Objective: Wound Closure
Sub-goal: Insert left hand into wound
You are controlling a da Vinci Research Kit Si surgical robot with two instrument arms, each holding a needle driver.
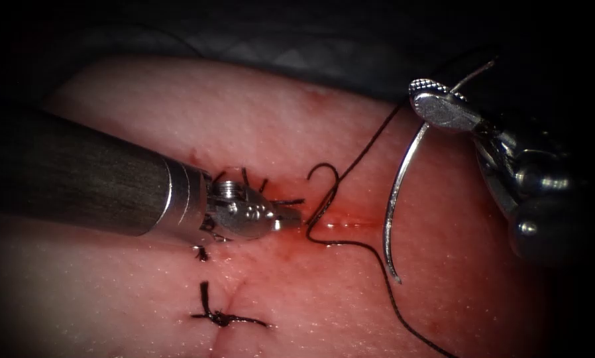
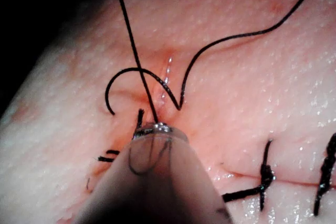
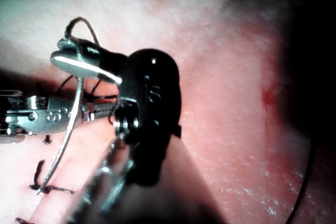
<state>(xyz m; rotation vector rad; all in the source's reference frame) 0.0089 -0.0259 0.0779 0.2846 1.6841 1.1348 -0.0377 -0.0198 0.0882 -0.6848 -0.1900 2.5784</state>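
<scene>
My right tool (image 1: 438, 106) is shut on the curved needle (image 1: 391, 205), roughly a quarter of its curve from the tail. The needle hangs free above the tissue (image 1: 145, 99), right of the open cut (image 1: 340, 224), with its tip pointing down. Black thread (image 1: 364, 149) runs from the needle's tail down to the cut, curls there, and trails off toward the lower right. My left tool (image 1: 291, 220) lies low at the cut with its jaws shut on the thread. In the left wrist view the thread (image 2: 220, 40) runs straight into the left tool's tip (image 2: 157, 128). The right wrist view shows the right tool (image 3: 79, 64) on the needle (image 3: 71, 129).
A tied stitch (image 1: 221, 318) crosses the closed stretch of the cut below the left tool. Short cut thread ends (image 1: 248, 179) stick up around its wrist. Red fluid (image 1: 291, 252) wets the tissue by the cut. More stitches (image 2: 265, 174) appear in the left wrist view.
</scene>
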